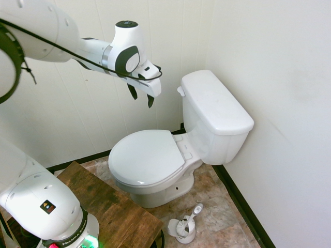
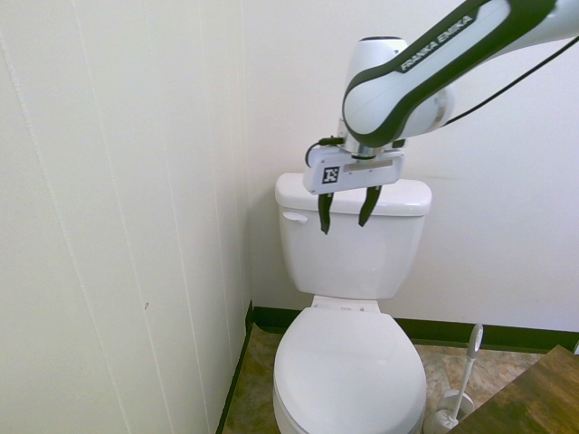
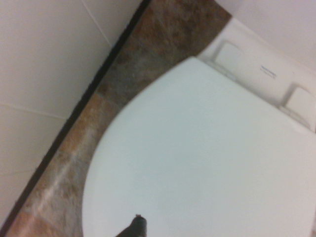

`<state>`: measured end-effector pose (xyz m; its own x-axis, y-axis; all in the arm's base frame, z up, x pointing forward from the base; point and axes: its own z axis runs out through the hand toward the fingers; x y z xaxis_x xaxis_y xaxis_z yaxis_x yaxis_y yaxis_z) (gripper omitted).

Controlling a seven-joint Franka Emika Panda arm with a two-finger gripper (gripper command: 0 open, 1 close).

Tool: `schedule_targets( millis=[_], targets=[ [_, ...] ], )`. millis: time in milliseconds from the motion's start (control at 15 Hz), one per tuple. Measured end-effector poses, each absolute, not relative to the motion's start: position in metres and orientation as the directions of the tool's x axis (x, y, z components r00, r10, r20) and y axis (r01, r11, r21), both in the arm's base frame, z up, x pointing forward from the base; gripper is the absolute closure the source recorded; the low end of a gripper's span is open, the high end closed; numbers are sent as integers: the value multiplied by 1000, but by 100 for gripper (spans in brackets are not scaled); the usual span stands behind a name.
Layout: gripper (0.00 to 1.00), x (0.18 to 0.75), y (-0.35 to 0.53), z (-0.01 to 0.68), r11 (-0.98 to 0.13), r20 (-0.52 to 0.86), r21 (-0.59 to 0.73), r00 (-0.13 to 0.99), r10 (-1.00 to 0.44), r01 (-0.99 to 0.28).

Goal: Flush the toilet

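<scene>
Toilet, lid down, stands in the corner; its flush lever is at ten o'clock on the tank. The gripper hangs empty, fingers apart, seemingly above the seat, perhaps positioned to reach the lever.

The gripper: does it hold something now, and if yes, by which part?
Nothing is held: the gripper hangs with its fingers apart, and only air shows between them.
</scene>
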<state>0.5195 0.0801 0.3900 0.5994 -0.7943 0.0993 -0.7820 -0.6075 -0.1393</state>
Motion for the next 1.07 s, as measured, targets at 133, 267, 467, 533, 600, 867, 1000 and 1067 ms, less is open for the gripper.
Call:
schedule_targets(
  millis=[133,267,467,533,600,867,1000,1067],
  targets=[
    [0,561,94,382,-578,133,-155,563,-816,-801],
    [0,598,103,378,-538,167,-175,514,-841,-824],
    [100,645,102,373,-477,193,-207,442,-876,-854],
    [100,658,99,371,-457,199,-213,420,-886,-864],
    [100,669,95,369,-440,205,-217,400,-893,-871],
    [100,698,79,360,-387,222,-225,339,-914,-894],
    [100,705,74,357,-370,222,-218,323,-920,-903],
    [100,707,74,356,-363,219,-215,317,-923,-907]
  ],
)
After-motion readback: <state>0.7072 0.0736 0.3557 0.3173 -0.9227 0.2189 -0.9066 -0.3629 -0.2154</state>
